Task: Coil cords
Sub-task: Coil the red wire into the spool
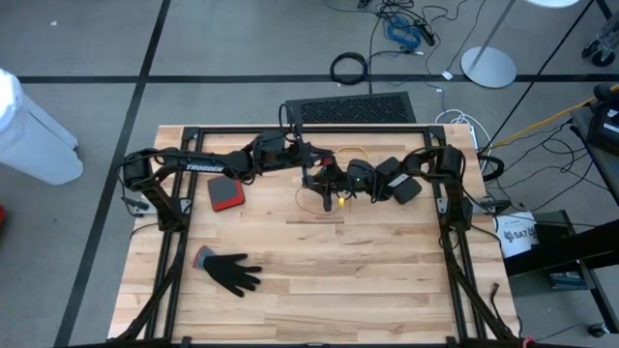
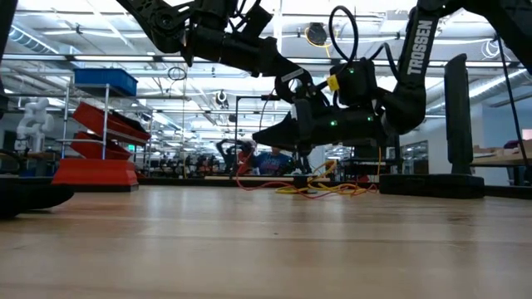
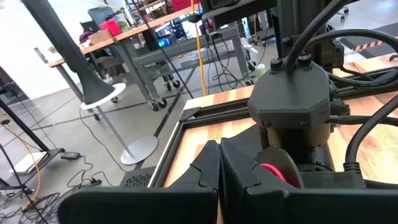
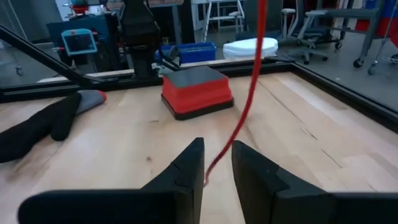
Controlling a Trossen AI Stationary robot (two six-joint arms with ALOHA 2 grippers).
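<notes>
Overhead view, upper centre of the frame: orange cord (image 1: 324, 201) lying on the wooden table (image 1: 368, 290), partly looped, loose strands spread mostly left to right below the two grippers. Low view, centre right: same cord (image 2: 332, 189) seen as a flat tangle along the table surface, long axis horizontal. Right wrist view: one strand (image 4: 245, 99) hanging in a slack curve, running from the top edge steeply down to the gap between the fingers, long axis near vertical with a slight lean. Right gripper (image 1: 340, 198) (image 4: 216, 165) just right of centre in the overhead view, jaws part-way apart with the strand passing between them; firm pinch cannot be told. Left gripper (image 1: 311, 174) (image 3: 219, 165) immediately above it, fingers clenched together, nothing visible between them. Black cord not made out. Lower left of the overhead frame: black glove (image 1: 230, 271); above it, a red and black block (image 1: 224, 193), both well apart from the cord.
</notes>
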